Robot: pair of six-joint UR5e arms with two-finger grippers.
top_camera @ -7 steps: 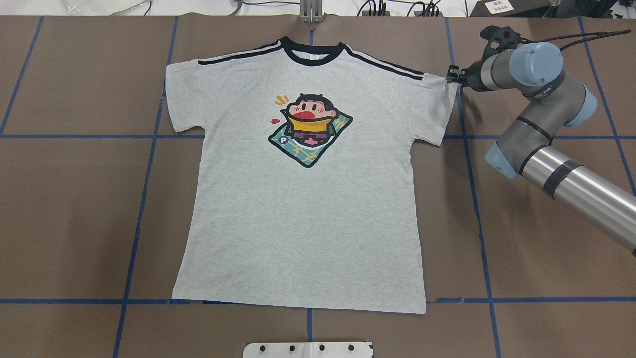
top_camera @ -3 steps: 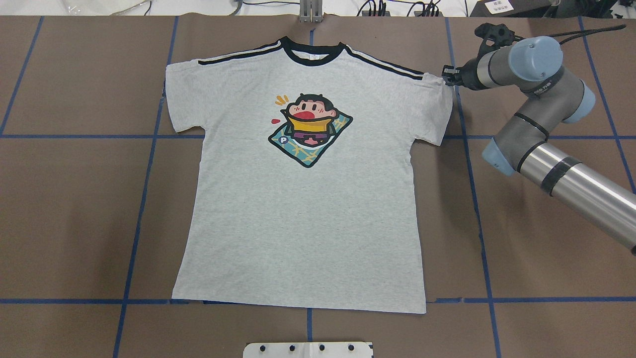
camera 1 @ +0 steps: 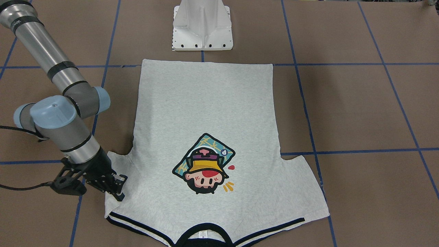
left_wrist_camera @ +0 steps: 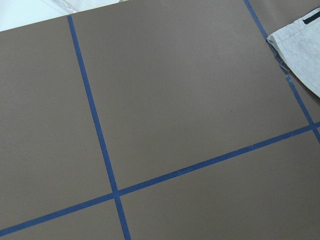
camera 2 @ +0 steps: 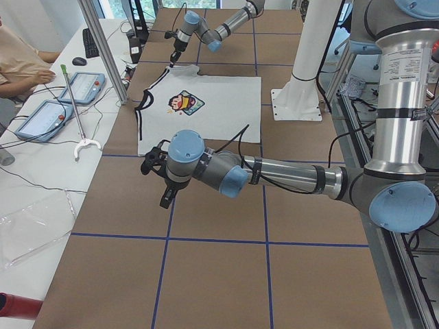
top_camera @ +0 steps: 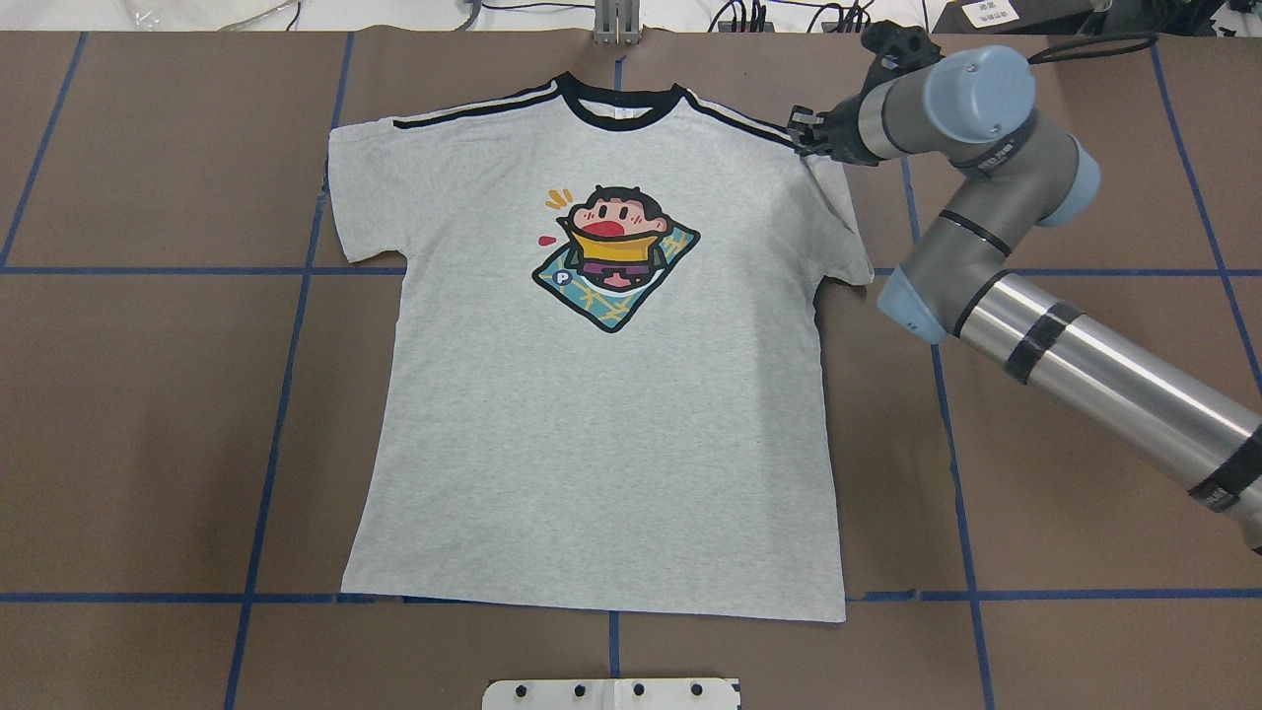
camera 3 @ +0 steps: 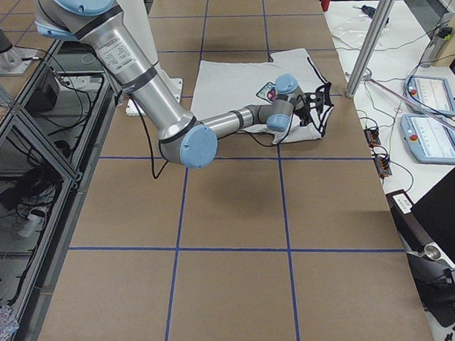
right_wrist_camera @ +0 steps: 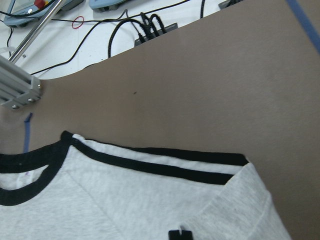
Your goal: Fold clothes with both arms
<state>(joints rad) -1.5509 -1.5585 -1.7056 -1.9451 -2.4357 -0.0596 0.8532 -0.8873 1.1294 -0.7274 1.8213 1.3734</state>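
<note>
The light grey T-shirt point(top_camera: 592, 434) lies flat and print-up on the brown table, its black collar at the far edge. My right gripper point(top_camera: 804, 133) is shut on the right sleeve's top corner by the black shoulder stripe, and that sleeve point(top_camera: 838, 227) is pulled inward and partly turned over. From the front, the same gripper point(camera 1: 116, 188) sits on the sleeve beside the stripes. The right wrist view shows the collar and stripes point(right_wrist_camera: 165, 160) close up. My left gripper point(camera 2: 162, 184) hangs over bare table beyond the shirt's other sleeve; it is empty, but I cannot tell whether it is open or shut. A sleeve corner point(left_wrist_camera: 300, 50) shows in the left wrist view.
The white pedestal point(camera 1: 202, 25) stands at the shirt's hem side. Blue tape lines point(top_camera: 286, 394) grid the brown table. Cables and a metal post point(top_camera: 616, 20) line the far edge. Control tablets point(camera 2: 82, 86) and a seated person's sleeve point(camera 2: 20, 58) are at the white side table.
My right gripper has moved toward the shirt's middle along the shoulder, dragging the sleeve corner with it. The sleeve's outer edge has drawn inward. The rest of the shirt has not moved.
</note>
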